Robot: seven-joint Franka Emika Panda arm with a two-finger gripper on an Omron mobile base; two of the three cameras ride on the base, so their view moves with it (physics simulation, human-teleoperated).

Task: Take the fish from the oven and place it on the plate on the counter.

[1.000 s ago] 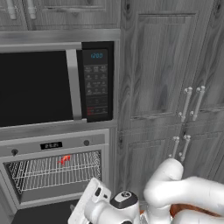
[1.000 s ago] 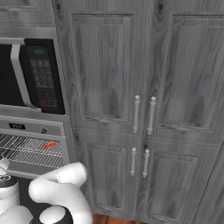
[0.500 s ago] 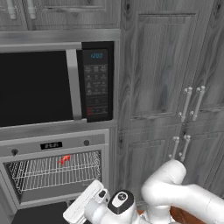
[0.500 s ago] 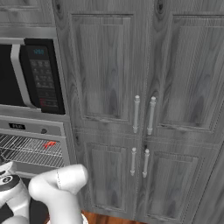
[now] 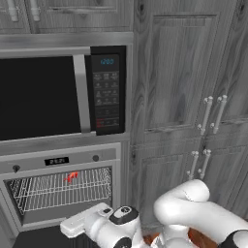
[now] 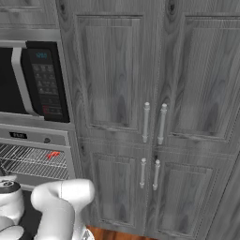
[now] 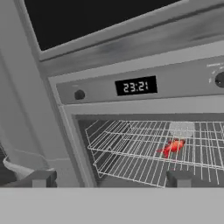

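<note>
While the white arm has sunk lower in the left base view over the last second, dropping its wrist toward the open cavity, the steel-framed oven [image 5: 63,193] and grey cabinets hold their places, so the base has not driven. The two-finger gripper [image 7: 109,178] stands wide open and empty, its dark fingertips [image 7: 180,178] rising at 6 o'clock in the hand view. The tiny red-orange fish [image 7: 172,147] lies on the upper wire rack [image 7: 144,151], at about 2 o'clock from the gripper and well apart from it. Judged from this, the approach is under way and the reach into the oven is still to come.
</note>
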